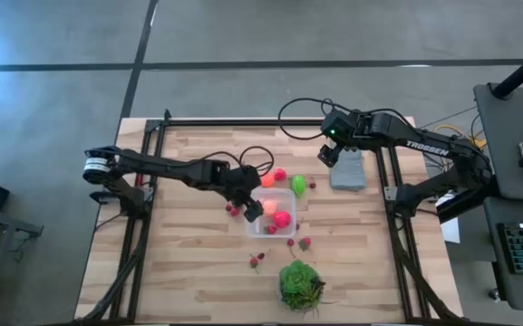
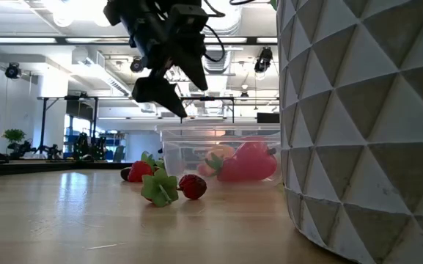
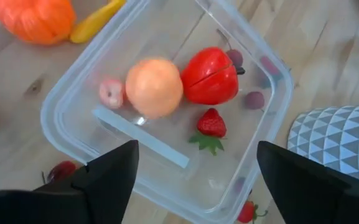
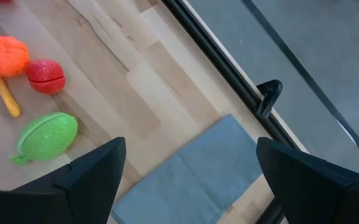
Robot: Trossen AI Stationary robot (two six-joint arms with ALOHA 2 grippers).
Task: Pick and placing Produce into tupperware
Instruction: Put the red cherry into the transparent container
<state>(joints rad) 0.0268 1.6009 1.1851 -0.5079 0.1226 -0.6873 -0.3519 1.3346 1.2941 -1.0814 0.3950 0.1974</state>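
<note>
The clear tupperware stands mid-table on its base. In it lie a peach-coloured ball, a red fruit, a strawberry and a small pink piece. My left gripper hangs open just above the tupperware's left rim, holding nothing. More produce lies on the wood beyond the tupperware: an orange piece, a red one and a lime-green one. Berries lie scattered around the tupperware. My right gripper is open above the flat grey slab.
A pot with a triangle-patterned wall and a green plant stands near the front edge, right of the low camera. Strawberries and a green piece lie in front of the tupperware. Black frame rails run along the table's sides.
</note>
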